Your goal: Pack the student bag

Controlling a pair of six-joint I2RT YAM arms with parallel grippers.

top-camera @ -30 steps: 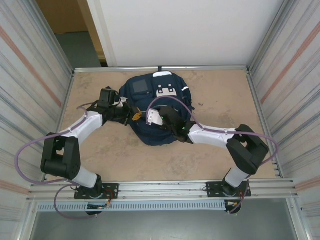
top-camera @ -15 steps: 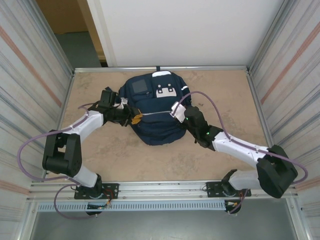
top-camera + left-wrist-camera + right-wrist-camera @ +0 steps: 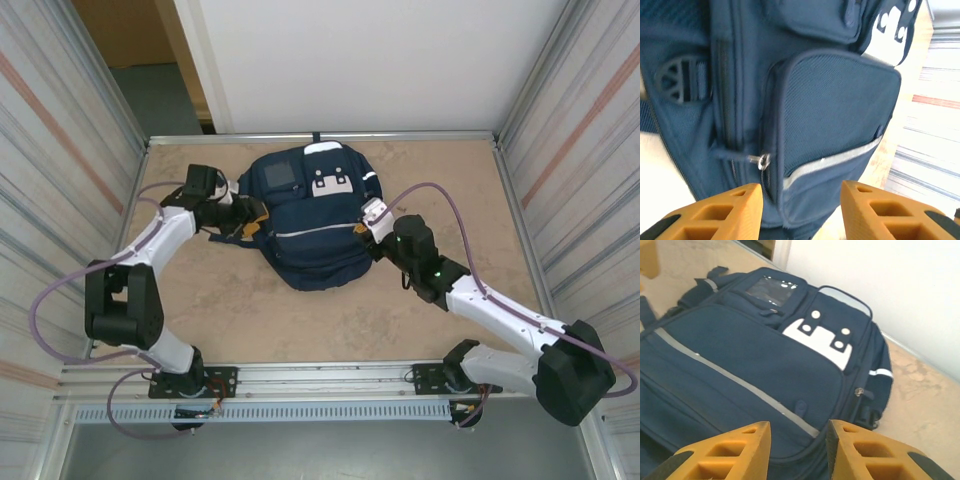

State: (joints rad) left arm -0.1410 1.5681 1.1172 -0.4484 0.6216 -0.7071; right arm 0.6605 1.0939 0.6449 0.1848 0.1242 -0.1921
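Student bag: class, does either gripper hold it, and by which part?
Neither. The left gripper and right gripper stand open beside the student bag, gripping nothing.

My pincer [image 3: 801, 202] stands parted, its orange fingers [image 3: 722, 215] gripping nothing. Straight ahead lies the navy-blue fabric backpack [image 3: 835, 100]. Its small silver zip pull [image 3: 760, 160] sits just beyond one fingertip, and a grey reflective stripe [image 3: 832, 161] crosses the pocket past the gap.

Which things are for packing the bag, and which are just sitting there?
For the job: student bag, left gripper, right gripper.
Just there: table, white wall behind it.
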